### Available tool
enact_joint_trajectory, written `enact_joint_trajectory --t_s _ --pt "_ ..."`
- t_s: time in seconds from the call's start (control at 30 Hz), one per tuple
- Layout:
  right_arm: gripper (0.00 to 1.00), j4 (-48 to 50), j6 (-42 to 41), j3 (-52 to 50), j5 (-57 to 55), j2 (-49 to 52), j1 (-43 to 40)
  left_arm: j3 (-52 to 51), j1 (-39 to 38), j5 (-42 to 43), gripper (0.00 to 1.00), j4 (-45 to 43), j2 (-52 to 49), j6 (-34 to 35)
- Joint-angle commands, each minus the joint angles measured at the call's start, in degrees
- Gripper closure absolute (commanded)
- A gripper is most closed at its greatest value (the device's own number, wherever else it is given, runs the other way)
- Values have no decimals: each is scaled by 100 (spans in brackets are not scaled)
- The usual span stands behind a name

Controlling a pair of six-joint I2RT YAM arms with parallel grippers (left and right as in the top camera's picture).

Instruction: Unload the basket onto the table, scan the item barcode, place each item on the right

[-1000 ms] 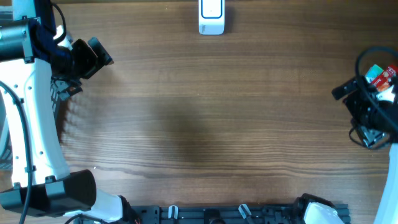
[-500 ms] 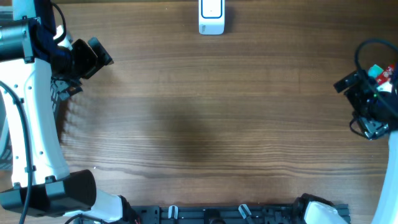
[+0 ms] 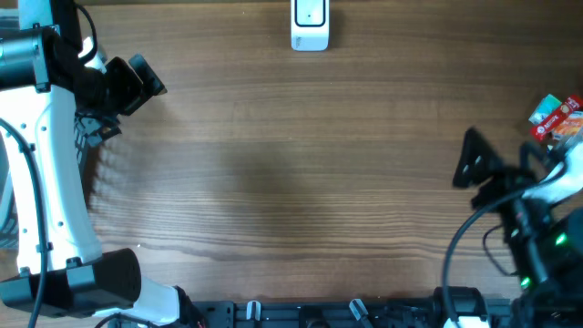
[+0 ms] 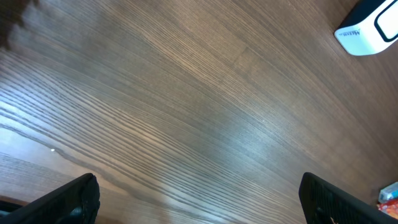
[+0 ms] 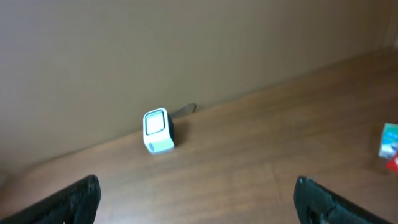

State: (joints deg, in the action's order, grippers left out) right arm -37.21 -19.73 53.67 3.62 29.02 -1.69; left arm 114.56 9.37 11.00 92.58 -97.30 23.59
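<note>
The item [image 3: 557, 115], a small red and teal packet, lies on the table at the far right edge; it also shows in the right wrist view as the packet [image 5: 389, 145] and in the left wrist view as the packet [image 4: 388, 193]. The white barcode scanner [image 3: 310, 25] stands at the back middle, seen too as the scanner [image 5: 157, 130] and the scanner [image 4: 370, 26]. My right gripper [image 3: 463, 162] is open and empty, to the left of and nearer than the item, facing the scanner. My left gripper [image 3: 153, 77] hangs open and empty at the far left.
The wooden table [image 3: 301, 173] spreads bare between the two arms. A black rail [image 3: 310, 312] with fittings runs along the near edge. A brown wall [image 5: 186, 43] rises behind the scanner.
My right arm has pulled away from the item upward and turned its gripper, uncovering the packet. The left arm has not moved.
</note>
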Motion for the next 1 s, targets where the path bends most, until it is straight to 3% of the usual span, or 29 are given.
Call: enact_joint_trajectory --t_s 0.0,0.17,0.27,0.53,0.97 --pt "0 1005 662 -1261 728 -767 24 -35 -26 46 0 -17 -33 -70" --pt "0 3042 1294 -2916 1572 -1484 81 -35 -26 46 0 -17 -33 -70" --pt "0 3582 1399 -3576 1506 -1891 229 -35 -26 46 0 -17 -33 -70" --pt "0 3969 1349 -4612 831 -2861 474 -35 -26 46 0 -15 -33 -70" --pt "0 4424 1346 -5123 -232 -2883 474 -35 -26 46 0 -15 -33 -70"
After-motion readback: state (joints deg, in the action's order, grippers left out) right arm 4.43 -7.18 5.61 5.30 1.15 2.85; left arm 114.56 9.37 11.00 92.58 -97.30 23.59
